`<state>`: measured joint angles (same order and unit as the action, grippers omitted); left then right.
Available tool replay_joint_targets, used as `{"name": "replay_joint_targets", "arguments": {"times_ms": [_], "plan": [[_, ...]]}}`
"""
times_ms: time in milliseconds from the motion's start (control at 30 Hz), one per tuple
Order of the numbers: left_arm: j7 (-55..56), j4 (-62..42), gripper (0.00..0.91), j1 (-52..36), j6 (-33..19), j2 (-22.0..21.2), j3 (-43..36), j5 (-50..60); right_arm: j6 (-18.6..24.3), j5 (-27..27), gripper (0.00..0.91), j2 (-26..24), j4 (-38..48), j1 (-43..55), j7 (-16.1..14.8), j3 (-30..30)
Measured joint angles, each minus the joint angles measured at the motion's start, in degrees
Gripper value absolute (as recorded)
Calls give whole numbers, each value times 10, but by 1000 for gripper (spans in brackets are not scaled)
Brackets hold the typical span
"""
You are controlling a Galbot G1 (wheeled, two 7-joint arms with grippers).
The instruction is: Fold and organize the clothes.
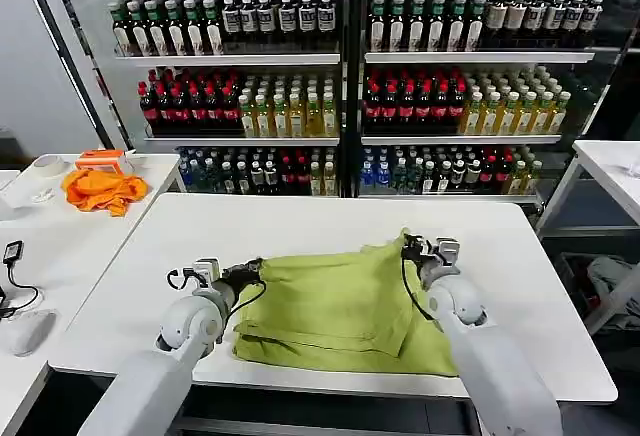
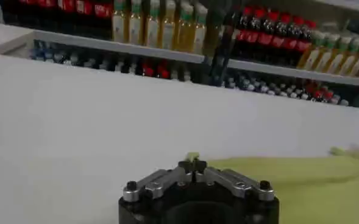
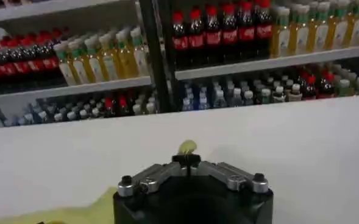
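Two claws pinching one T-shirt (image 1: 335,306)

A white tabletop (image 1: 300,226) stands before glass-fronted shelves (image 1: 340,56) of bottled drinks, with side tables (image 1: 60,246) flanking it.

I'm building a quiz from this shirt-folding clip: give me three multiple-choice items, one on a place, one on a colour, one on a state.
1. Where does the orange cloth lie?
A. on the side table to the robot's left
B. on the T-shirt
C. on a drinks shelf

2. What colour is the T-shirt?
A. white
B. yellow-green
C. blue

3. How are the two grippers?
A. both open above the table
B. one open, one shut
C. both shut on the T-shirt

Answers:
1 A: the orange cloth sits on the side table, apart from the main table.
2 B: the T-shirt is yellow-green.
3 C: the left gripper and right gripper each pinch a T-shirt edge, fabric poking between closed fingers.
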<state>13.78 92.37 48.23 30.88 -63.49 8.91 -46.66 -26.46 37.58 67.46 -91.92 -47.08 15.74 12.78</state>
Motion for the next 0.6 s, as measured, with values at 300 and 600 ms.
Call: {"name": "replay_joint_targets", "arguments": {"times_ms": [300,600], "plan": [[-1,63,20,42,-1,19,25,-4,-4,-19,0,-8,-125,-113,0,44],[-5,105,20,86,-6,28,38,-3,-3,-30,111,-5,-181,-174,7,60]]}}
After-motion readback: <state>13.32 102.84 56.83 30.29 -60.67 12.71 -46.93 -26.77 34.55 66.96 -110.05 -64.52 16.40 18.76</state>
